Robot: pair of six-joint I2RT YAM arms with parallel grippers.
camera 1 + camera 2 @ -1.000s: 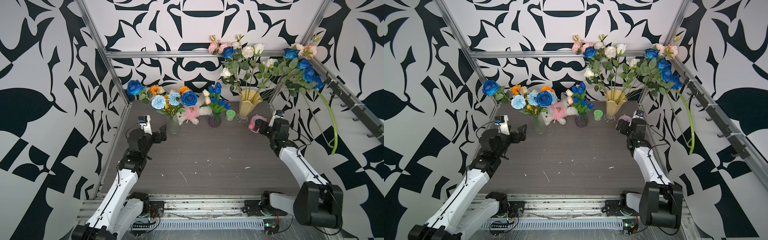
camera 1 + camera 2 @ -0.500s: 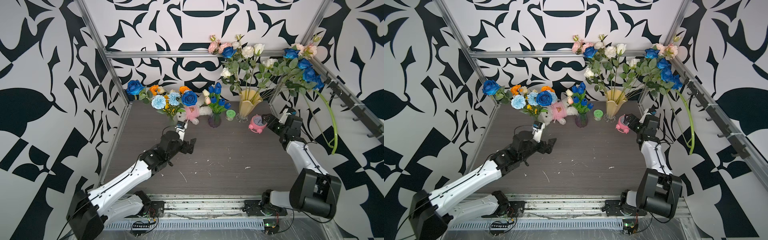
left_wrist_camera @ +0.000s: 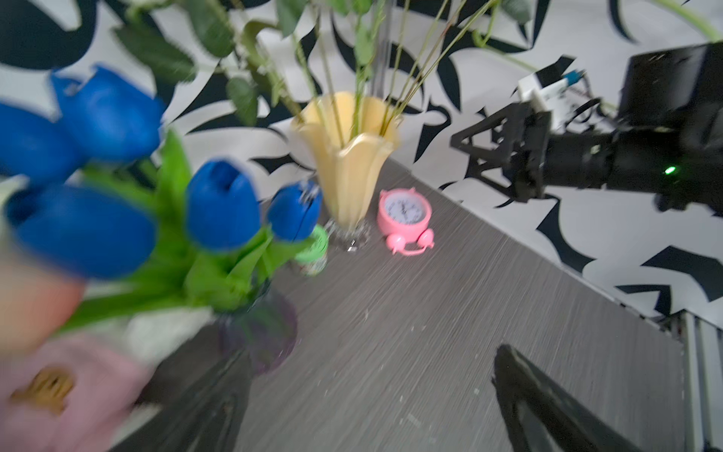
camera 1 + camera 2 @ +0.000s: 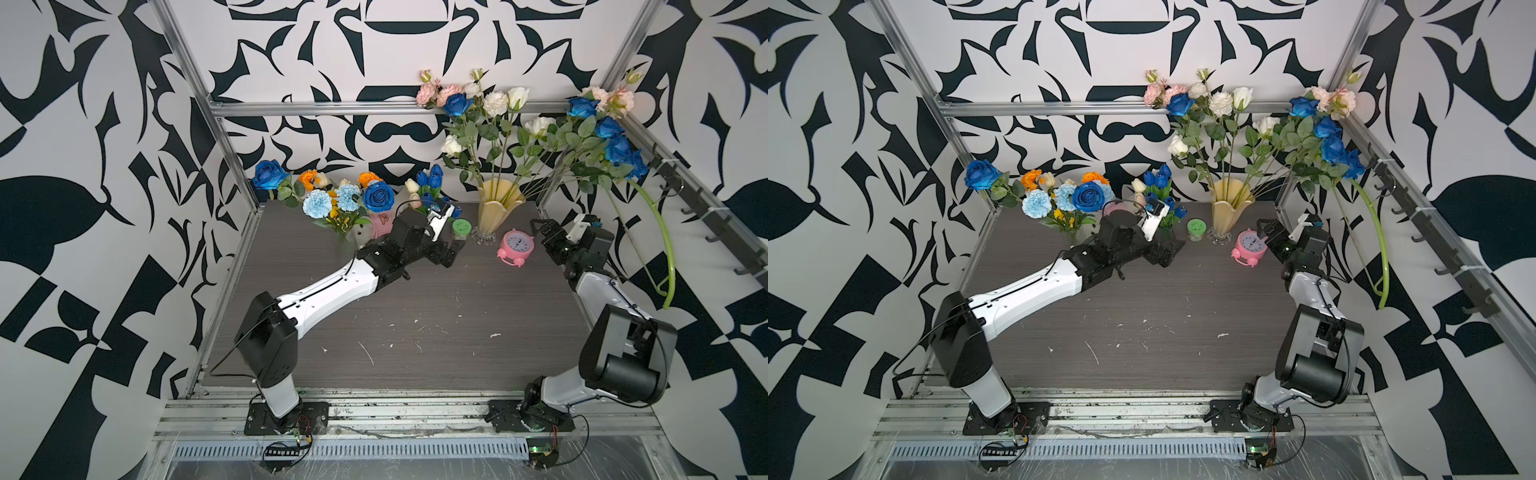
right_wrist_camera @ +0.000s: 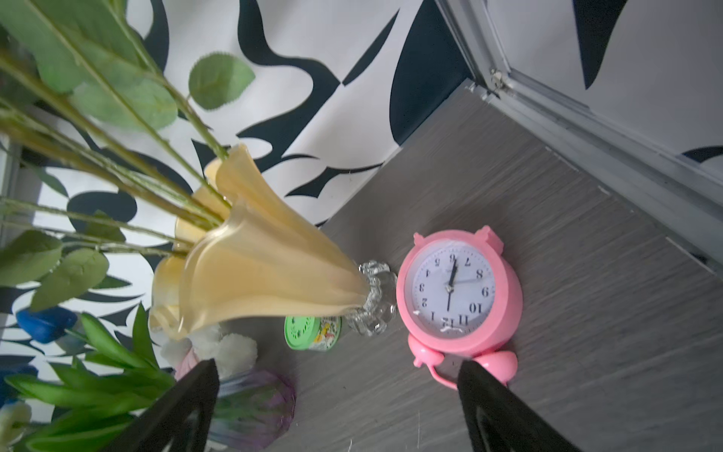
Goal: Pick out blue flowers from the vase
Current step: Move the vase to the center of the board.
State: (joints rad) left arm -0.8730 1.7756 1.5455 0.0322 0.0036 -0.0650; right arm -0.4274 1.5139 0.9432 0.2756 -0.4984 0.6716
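A cream fluted vase (image 4: 496,210) at the back holds white, pink and blue roses (image 4: 457,104), with more blue roses (image 4: 618,149) leaning right. Dark-blue tulips (image 3: 221,203) stand in a small purple glass vase (image 3: 258,332). Pale-blue carnations (image 4: 318,203) and a blue rose (image 4: 378,197) fill a clear vase at the back left. My left gripper (image 4: 455,247) is open and empty just right of the tulip vase, with nothing between the jaws in the left wrist view (image 3: 367,399). My right gripper (image 4: 540,226) is open and empty, right of the cream vase (image 5: 266,274).
A pink alarm clock (image 4: 517,245) lies between the cream vase and my right gripper. A green-lidded jar (image 4: 461,228) sits by the vase foot. A pink plush toy (image 4: 382,222) stands behind my left arm. Patterned walls and metal rails close the back and sides.
My left arm has swung from the left wall across to the middle back beside the tulips. My right gripper has drawn away from the pink clock to the right.
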